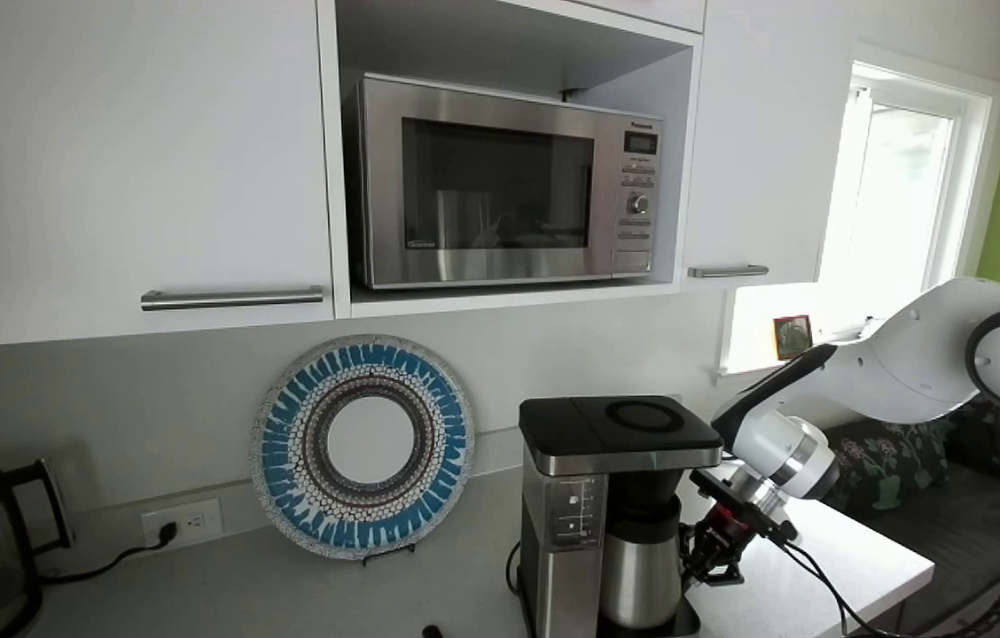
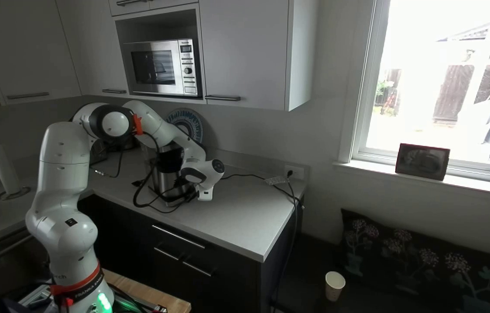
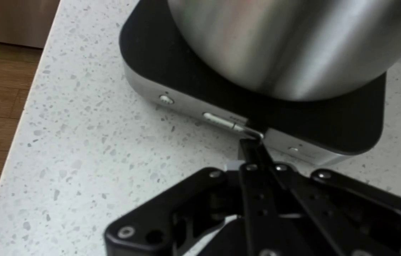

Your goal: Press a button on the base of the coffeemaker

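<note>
Gripper point(image 3: 252, 146) pressed together, tips held at the silver front strip point(image 3: 190, 106) of the drip coffeemaker point(image 1: 573, 523); contact cannot be told. Arm point(image 2: 156, 124) seen arched over the counter point(image 2: 249, 221), "FRANKA" read at its foot. Counted: one microwave point(image 1: 500, 186), lettered "Panasonic"; one drip coffeemaker, stood on the counter; one steel carafe point(image 1: 642, 571), seated in it; at least three pale buttons point(image 3: 218, 120) on the strip.

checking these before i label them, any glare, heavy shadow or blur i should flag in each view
In both exterior views, the window is largely blown out to white; in an exterior view, the drawer fronts sink into near-black shadow; in the wrist view, broad bright streaks run across the steel carafe, and the coffeemaker's base is too soft for its lettering to be read.
</note>
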Robot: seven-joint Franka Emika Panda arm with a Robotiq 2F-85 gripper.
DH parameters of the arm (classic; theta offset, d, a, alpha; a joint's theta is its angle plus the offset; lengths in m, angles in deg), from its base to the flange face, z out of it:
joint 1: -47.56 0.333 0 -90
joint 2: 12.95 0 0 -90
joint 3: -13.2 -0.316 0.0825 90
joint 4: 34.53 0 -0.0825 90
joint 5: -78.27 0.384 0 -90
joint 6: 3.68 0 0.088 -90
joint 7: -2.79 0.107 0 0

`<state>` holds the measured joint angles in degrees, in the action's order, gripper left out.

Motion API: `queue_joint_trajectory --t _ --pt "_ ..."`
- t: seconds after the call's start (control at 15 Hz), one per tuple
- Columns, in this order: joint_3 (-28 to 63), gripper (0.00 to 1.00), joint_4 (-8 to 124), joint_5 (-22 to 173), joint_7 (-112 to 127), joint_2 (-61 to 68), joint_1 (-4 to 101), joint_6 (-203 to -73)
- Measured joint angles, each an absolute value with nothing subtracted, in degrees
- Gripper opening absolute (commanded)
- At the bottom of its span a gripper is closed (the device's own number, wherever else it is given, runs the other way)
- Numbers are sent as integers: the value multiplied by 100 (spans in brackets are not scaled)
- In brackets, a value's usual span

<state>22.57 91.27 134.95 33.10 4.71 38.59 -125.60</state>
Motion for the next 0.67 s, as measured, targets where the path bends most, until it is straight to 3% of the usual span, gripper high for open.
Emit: queue_joint_trajectory --t 0.67 --pt "2310 0 9085 13551 3369 514 3828 -12319"
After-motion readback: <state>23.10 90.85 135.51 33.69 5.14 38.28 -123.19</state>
